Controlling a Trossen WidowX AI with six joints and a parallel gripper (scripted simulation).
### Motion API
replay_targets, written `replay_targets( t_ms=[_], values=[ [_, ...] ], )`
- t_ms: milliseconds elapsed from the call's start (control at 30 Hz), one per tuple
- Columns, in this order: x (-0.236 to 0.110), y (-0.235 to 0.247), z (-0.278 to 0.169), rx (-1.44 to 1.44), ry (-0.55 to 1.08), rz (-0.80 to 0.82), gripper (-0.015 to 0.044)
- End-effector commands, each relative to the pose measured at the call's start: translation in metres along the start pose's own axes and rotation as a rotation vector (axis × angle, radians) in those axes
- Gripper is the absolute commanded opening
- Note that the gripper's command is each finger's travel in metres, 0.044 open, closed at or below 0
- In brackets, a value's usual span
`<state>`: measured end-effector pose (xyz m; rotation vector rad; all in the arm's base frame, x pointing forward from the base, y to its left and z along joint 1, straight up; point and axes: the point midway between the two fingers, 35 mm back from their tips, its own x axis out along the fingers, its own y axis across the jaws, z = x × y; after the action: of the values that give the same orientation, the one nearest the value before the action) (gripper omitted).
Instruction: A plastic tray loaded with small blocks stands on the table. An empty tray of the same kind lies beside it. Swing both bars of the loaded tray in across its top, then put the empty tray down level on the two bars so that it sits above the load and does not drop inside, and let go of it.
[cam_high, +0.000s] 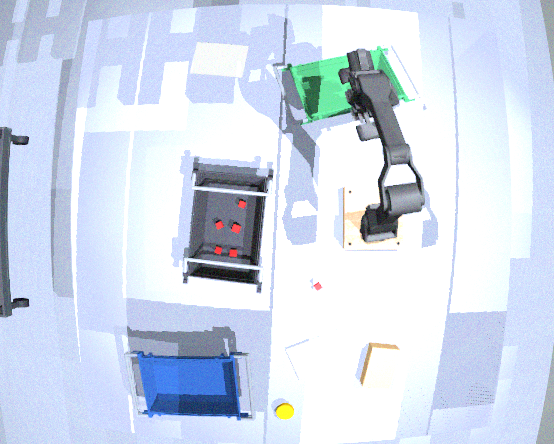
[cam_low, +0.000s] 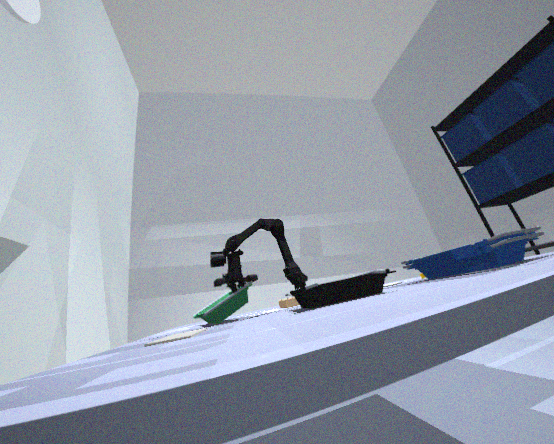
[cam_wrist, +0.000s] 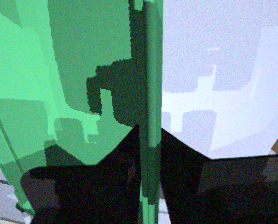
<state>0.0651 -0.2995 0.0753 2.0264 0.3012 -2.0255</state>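
The black tray (cam_high: 199, 220) (cam_low: 340, 292) holds several red blocks on its floor. Its two wire bars, one bar (cam_high: 230, 190) near the upper end and one bar (cam_high: 222, 263) near the lower end, lie across its top. The empty green tray (cam_high: 327, 82) (cam_low: 227, 307) is tilted, its gripped long side raised; its bars are out over its ends. My gripper (cam_high: 357, 114) (cam_low: 240, 288) (cam_wrist: 146, 129) is shut on the rim of that long side, which runs between the fingers in the wrist view. The arm hides part of the green tray from above.
An empty blue tray (cam_high: 190, 375) (cam_low: 465, 260) with bars out stands beyond the black tray. A loose red block (cam_high: 318, 286), a yellow disc (cam_high: 285, 411), a wooden block (cam_high: 382, 366) and a pale flat plate (cam_high: 219, 60) (cam_low: 175, 337) lie on the table.
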Motion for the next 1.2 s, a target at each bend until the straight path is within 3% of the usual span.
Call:
replay_targets(
  t_ms=[0, 633, 1167],
  values=[
    [-0.02, -0.005, 0.0, 0.0, 0.0, -0.01, 0.0],
    [-0.025, -0.003, 0.0, 0.0, 0.0, -0.009, 0.0],
    [-0.082, 0.02, 0.002, 0.0, 0.0, -0.008, 0.0]
  ],
)
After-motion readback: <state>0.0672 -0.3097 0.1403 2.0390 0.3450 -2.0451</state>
